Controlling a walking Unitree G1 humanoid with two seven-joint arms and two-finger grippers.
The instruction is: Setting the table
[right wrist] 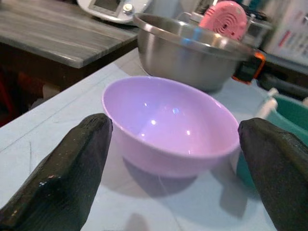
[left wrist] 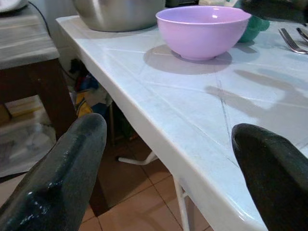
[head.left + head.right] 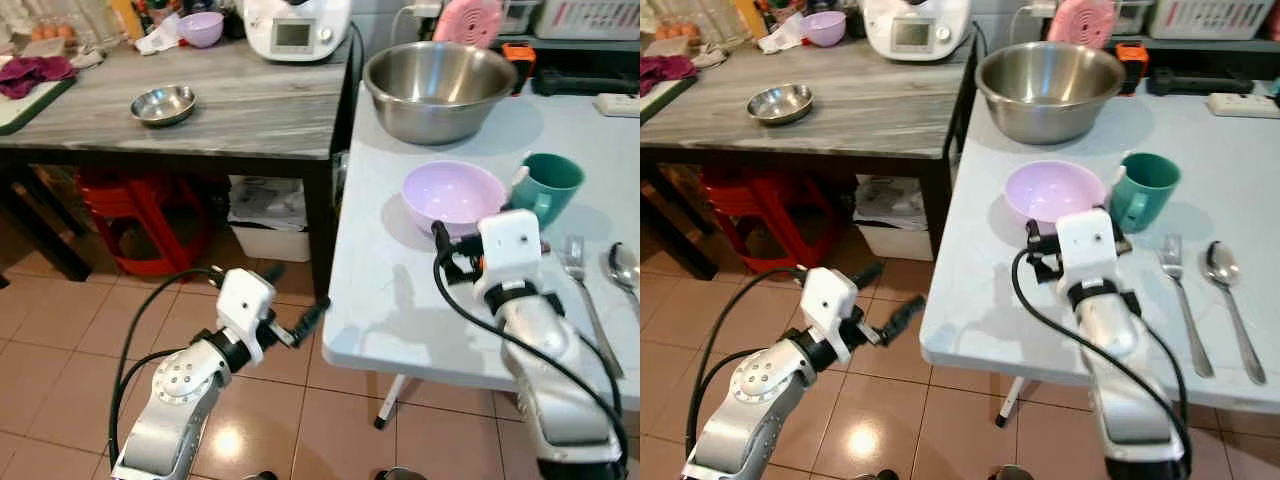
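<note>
Close by, on the pale blue tabletop point(image 3: 400, 290), sat a lilac bowl point(image 3: 455, 195), just near of a big steel mixing bowl point(image 3: 438, 88) and just left of a teal mug point(image 3: 548, 186). Further right lay a fork point(image 3: 580, 275) and a spoon point(image 3: 624, 268), side by side, handles toward the near edge. Hovered over the tabletop just near of the lilac bowl: the right claw point(image 1: 175, 159), fingers point(image 1: 72, 168) spread wide, the bowl framed between them in the right wrist view but not touched. Lower and to the left, out over the tiled floor point(image 3: 60, 340) beside the tabletop's left edge: the left claw point(image 2: 168, 183), also spread open and holding nothing, pointed toward that edge. To the far left stood a grey wood-grain tabletop point(image 3: 240, 105) carrying a small steel dish point(image 3: 163, 104), a second purple bowl point(image 3: 202, 28), a white kitchen appliance point(image 3: 296, 27) and a dark red cloth point(image 3: 35, 72). Beneath it, a red stool point(image 3: 140, 215) and a white bin point(image 3: 268, 220). Behind the mixing bowl, a pink round object point(image 3: 467, 20).
</note>
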